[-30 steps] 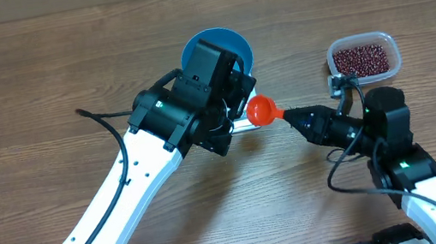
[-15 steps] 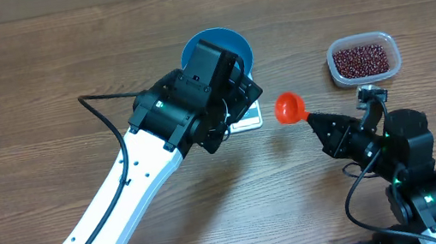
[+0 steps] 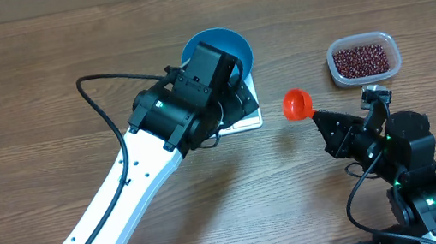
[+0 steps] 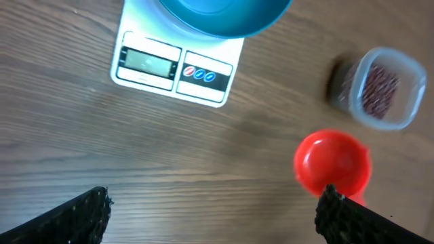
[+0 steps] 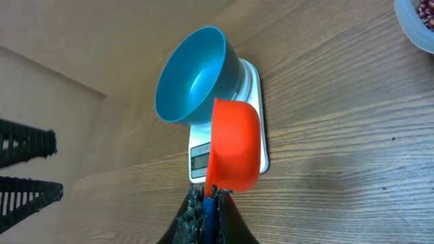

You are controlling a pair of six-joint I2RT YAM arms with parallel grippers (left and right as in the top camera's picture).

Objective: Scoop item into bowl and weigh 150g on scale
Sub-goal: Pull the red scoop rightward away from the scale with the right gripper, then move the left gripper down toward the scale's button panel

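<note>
Withdrawn rightward from the bowl (image 3: 223, 38), the scoop (image 3: 296, 103) hangs clamped in the right gripper (image 5: 205, 203) near-left of the tub (image 3: 395, 50) of beans (image 3: 362, 59), while the left gripper (image 4: 213, 217) gapes wide, its wrist view revealing the scale (image 4: 178, 68) display hidden overhead.

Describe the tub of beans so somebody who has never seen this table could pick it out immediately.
On the wooden table, look right of the blue bowl sitting on the white scale, past the orange-red scoop. There sits a rounded-rectangular plastic tub. It alone is see-through, with dark red-brown beans inside.
</note>
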